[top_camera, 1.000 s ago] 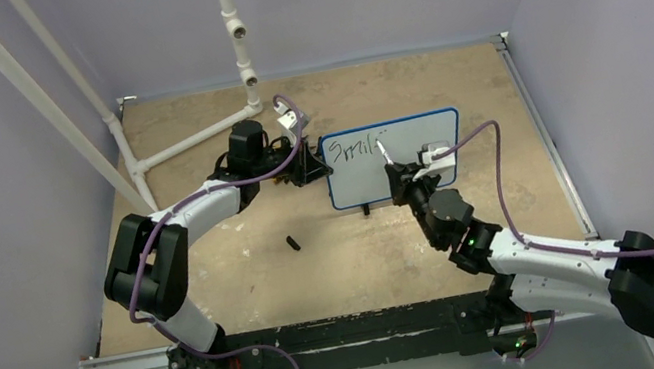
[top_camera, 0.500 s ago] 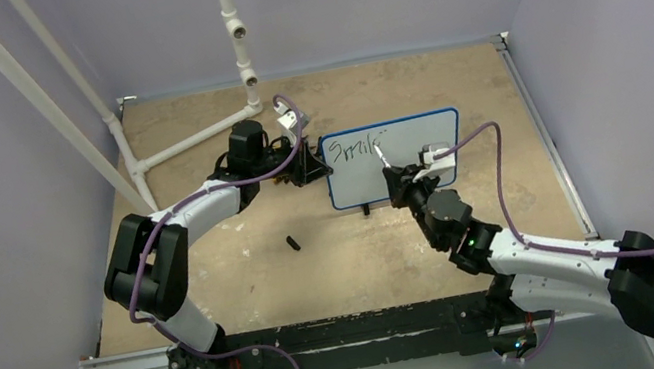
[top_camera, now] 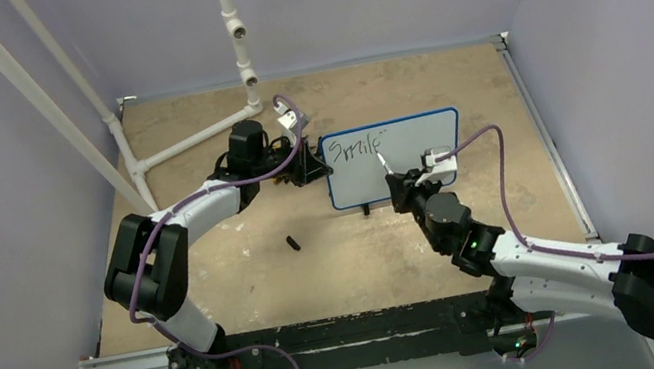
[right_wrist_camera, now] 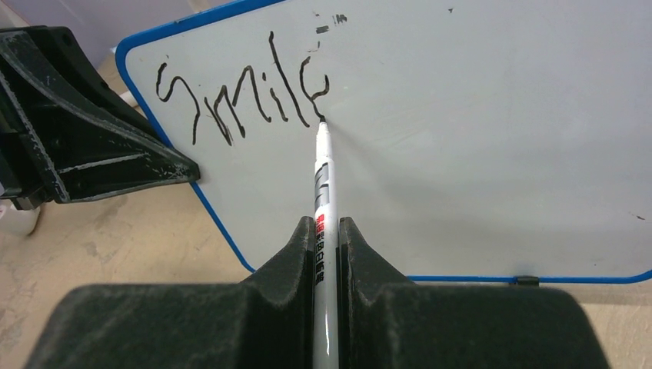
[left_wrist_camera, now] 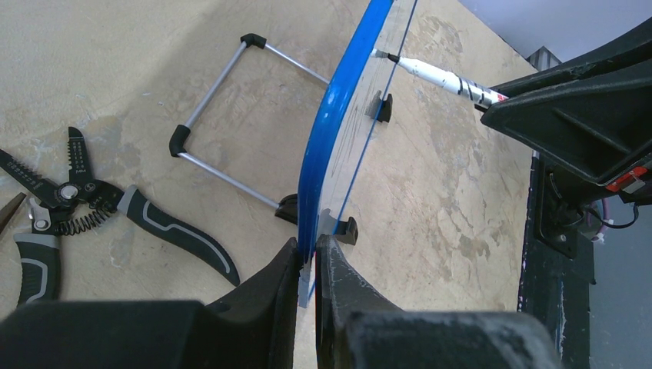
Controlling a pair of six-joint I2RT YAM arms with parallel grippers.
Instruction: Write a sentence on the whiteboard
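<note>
The whiteboard (top_camera: 409, 155) stands upright on its feet mid-table, blue-framed (left_wrist_camera: 338, 115), its face (right_wrist_camera: 477, 138) toward the right arm. My left gripper (left_wrist_camera: 307, 250) is shut on the board's left edge, also seen in the top view as the left gripper (top_camera: 312, 169). My right gripper (right_wrist_camera: 327, 227) is shut on a white marker (right_wrist_camera: 321, 184), whose black tip touches the board at the foot of the last letter. The sentence (right_wrist_camera: 238, 96) reads "Smile" in black, the sentence (top_camera: 356, 150) sitting at the board's upper left.
Wire-stripper pliers (left_wrist_camera: 84, 207) with black handles lie behind the board, beside its metal wire stand (left_wrist_camera: 223, 115). A small black cap (top_camera: 294, 243) lies on the table left of centre. White PVC pipes (top_camera: 193, 137) stand at the back left.
The marker tip moved slightly left and down along the last letter, finishing its stroke. The left gripper and board have not moved.
</note>
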